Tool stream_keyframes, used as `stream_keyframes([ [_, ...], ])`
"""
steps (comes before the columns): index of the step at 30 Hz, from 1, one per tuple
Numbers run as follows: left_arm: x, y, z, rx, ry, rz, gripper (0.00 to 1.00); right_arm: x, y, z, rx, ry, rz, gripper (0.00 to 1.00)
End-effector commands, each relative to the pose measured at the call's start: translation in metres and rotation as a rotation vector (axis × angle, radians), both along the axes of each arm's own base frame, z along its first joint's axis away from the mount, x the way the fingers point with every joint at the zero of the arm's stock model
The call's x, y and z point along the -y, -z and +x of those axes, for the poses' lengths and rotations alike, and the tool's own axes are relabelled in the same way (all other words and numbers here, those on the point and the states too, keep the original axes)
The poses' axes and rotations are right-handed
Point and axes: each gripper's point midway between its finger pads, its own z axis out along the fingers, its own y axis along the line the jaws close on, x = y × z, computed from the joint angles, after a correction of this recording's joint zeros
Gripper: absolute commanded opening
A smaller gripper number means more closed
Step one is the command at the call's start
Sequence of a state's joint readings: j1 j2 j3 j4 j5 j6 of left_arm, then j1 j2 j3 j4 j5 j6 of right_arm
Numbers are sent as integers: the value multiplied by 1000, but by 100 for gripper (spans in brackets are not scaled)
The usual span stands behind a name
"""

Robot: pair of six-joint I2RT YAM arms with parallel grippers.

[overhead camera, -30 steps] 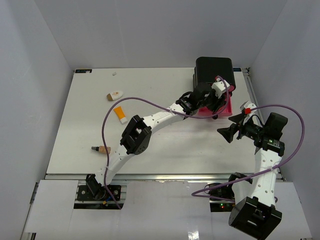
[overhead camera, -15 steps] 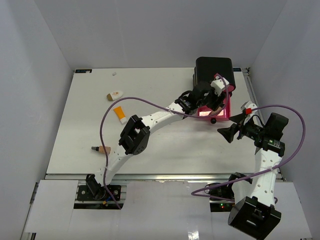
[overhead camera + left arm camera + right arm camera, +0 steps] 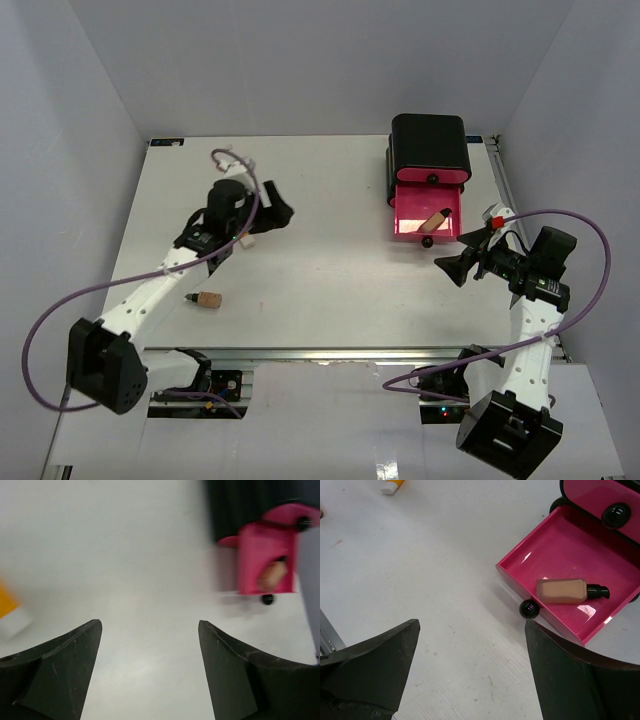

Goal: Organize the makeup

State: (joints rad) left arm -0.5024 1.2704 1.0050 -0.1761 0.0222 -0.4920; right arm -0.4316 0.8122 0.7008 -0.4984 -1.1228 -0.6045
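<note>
Looking down between the right tool's [image 3: 471, 630] two black fingers [image 3: 380, 665], spread wide with nothing held, onto the white desk [image 3: 420, 555]. Up right, a pink drawer [image 3: 555, 545] pulled open, black knob [image 3: 529, 609] on its front, with a tan bottle [image 3: 562, 590] lying flat inside, black cap pointing right. At the top left edge, part of an orange tube [image 3: 394, 486] with a white end.

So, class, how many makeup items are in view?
3: a foundation bottle in the open pink drawer; a tan cylinder on the table beside the left arm; an orange tube by that arm's pincer. The arm may hide more.
</note>
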Motion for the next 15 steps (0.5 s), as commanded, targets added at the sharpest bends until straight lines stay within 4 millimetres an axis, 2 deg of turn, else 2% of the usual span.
stream_keyframes([
  [1,-100,61,-53,-360,-371,-20,91,2,4,2,-22,17,7,92],
  [4,-150,89,-81,-532,-612,-21,91,2,3,3,-20,20,7,92],
  [6,-169,108,-99,-650,-727,-30,95,2,4,2,-21,22,8,92],
  [10,-189,133,-121,-756,-858,-83,96,2,3,3,-17,25,5,92],
  [15,-208,155,-130,-826,-980,-172,95,2,1,2,-9,24,4,92],
])
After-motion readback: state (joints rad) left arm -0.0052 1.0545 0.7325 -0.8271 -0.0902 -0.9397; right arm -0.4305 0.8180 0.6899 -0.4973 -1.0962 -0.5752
